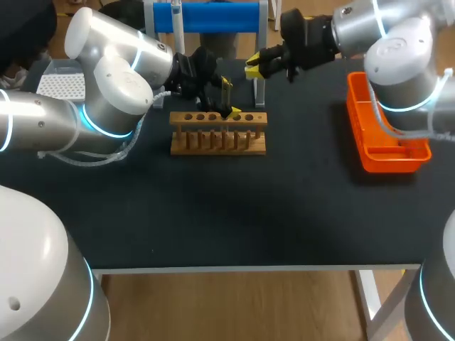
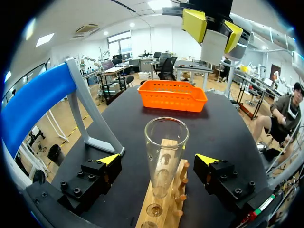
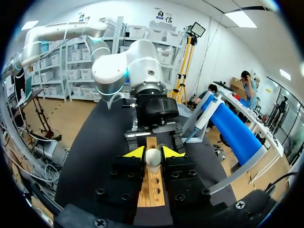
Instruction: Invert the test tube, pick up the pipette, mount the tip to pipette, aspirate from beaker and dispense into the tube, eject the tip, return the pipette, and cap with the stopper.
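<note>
- The wooden rack (image 1: 217,133) stands in the upper middle of the head view, on the dark table (image 1: 213,213)
- The glass tube (image 2: 164,152) stands upright in a hole of the rack, open mouth up
- The left gripper (image 2: 158,161) is spread apart, with one finger on each side of the tube; a gap shows on both sides, so it holds nothing
- The right gripper (image 3: 153,153) is clamped on a white stopper (image 3: 153,157), with both yellow tips pressed against it
- In the head view the right gripper hangs near the rack's right end, up and to the right of the left gripper
- The orange basket (image 1: 387,138) sits at the right of the head view, well apart from the rack
- A blue stand (image 1: 213,15) is at the top middle, behind the rack
</note>
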Motion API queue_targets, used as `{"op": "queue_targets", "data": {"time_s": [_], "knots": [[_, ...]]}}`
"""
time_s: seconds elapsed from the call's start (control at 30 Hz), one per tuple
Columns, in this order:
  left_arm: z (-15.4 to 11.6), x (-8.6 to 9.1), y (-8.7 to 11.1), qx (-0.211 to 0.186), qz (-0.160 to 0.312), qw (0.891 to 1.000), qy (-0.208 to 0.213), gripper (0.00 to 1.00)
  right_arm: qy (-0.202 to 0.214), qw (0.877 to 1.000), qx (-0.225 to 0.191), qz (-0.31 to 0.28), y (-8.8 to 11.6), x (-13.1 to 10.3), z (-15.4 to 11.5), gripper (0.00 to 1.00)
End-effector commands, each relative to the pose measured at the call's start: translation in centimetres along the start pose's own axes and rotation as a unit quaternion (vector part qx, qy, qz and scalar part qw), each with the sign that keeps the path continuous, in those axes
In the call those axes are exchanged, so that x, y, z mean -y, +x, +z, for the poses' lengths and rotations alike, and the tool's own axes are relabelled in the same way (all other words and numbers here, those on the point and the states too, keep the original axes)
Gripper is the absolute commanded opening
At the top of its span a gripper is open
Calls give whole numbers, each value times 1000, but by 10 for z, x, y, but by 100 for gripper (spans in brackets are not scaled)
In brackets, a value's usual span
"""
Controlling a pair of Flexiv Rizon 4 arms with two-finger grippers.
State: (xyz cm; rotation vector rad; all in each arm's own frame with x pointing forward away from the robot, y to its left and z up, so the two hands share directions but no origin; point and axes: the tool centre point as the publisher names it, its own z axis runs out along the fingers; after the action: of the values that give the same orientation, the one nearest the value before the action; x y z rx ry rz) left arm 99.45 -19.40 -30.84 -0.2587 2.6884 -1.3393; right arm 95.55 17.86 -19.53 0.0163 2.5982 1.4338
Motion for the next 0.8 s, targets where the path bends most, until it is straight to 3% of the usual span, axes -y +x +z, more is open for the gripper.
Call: {"op": "queue_targets", "data": {"time_s": [0.03, 0.8], "knots": [[1, 0, -1, -2, 0, 1000, -1, 100, 8, 1000, -11, 3, -6, -4, 6, 0], [1, 0, -1, -2, 0, 1000, -1, 100, 26, 999, -16, 11, -13, -7, 42, 0]]}}
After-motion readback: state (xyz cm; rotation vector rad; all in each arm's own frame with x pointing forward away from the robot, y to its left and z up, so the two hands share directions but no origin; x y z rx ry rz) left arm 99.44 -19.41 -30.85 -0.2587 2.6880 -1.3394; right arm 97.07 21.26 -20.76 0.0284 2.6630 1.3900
